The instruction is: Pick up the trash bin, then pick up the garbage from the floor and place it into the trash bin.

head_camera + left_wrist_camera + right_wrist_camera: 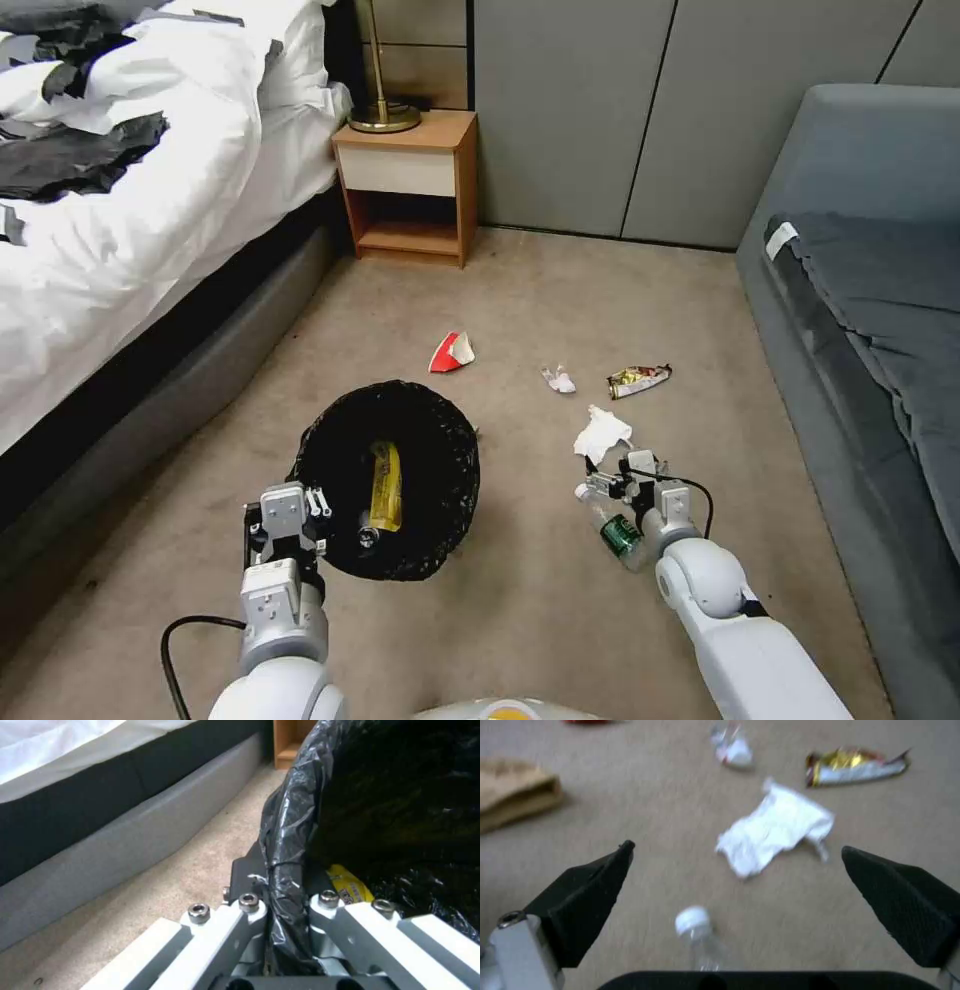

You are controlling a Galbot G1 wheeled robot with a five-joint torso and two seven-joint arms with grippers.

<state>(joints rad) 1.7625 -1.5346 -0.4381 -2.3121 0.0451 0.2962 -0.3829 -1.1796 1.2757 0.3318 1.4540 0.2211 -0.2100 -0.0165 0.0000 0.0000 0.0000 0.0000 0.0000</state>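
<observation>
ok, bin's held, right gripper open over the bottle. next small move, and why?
Probably lower the right gripper and close on the plastic bottle: its fingers are spread, the bottle lies on the carpet just below them. The left gripper clamps the trash bin rim.

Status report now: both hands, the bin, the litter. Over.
Left hand shut on black-lined round trash bin rim. Right hand open above clear plastic bottle; crumpled white tissue just beyond. Nothing blocking.

We count one trash bin (395, 480), one yellow wrapper (386, 486) inside it, one plastic bottle (612, 526), two crumpled tissues (602, 433), one shiny wrapper (637, 379), one red-and-white carton (452, 352).
</observation>
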